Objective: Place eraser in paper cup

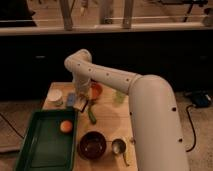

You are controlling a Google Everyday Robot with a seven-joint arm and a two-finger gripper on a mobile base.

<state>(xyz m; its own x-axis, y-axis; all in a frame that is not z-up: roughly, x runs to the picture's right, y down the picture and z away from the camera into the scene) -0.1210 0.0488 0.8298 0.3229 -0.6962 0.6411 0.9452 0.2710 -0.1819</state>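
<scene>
A wooden counter seen from above, in dim light. Furthest left of the paper cup, and nearer the camera, lies a green tray holding one orange ball. The paper cup itself stands upright near the counter's far left corner, its round mouth open. Just right of the paper cup is a small blue block, probably the eraser; which way its long side runs cannot be told. Just right of that block, the gripper hangs low over the counter at the end of the single white arm. The gripper is clenched, but it does not pinch the block. Further right of the paper cup stand an orange cup, then a light green cup. The coming move likely turns on this: the paper cup lies a short way to the left of the gripper, with the block between them.
</scene>
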